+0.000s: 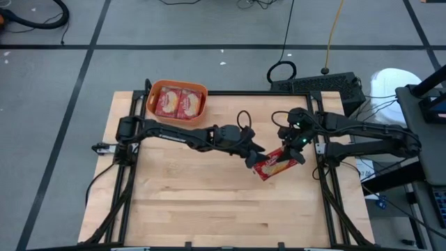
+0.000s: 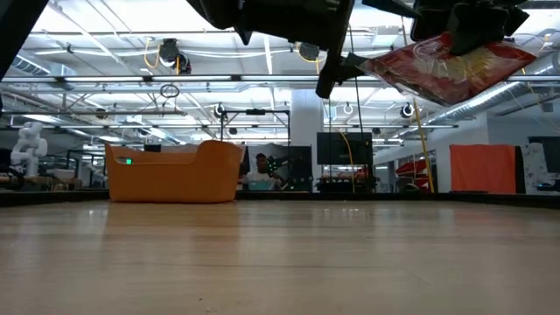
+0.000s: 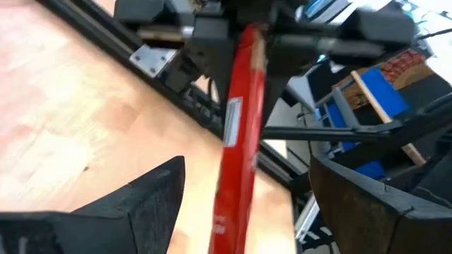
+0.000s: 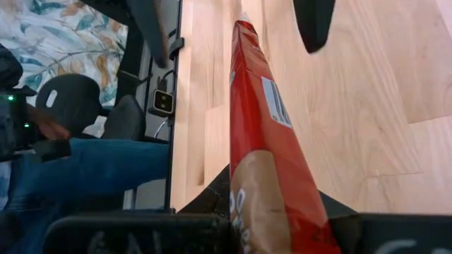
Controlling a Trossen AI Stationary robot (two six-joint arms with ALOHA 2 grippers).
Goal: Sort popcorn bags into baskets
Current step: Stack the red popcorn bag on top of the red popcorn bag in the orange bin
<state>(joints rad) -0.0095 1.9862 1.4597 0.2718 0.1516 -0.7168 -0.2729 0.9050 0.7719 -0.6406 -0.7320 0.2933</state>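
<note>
**Mid-air handover – two bags sorted, one in transit**

Two popcorn bags (image 1: 176,102) are seen lying in the orange basket (image 1: 201,89) at the table's (image 1: 181,188) far-left corner. A third bag (image 1: 273,164) is held above the table, pinched by the right gripper (image 1: 298,150); the left gripper (image 1: 255,155) is spread around its other edge, not yet closed. No more loose bags are seen – path to the basket looks unobstructed

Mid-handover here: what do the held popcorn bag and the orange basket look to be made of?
The popcorn bag, held above the table by the right gripper with the left gripper at its other end, looks like thin glossy printed film, probably plastic over paper: it sags and shows a sheen. The basket looks like smooth moulded plastic, with rounded corners and uniform colour.
</note>
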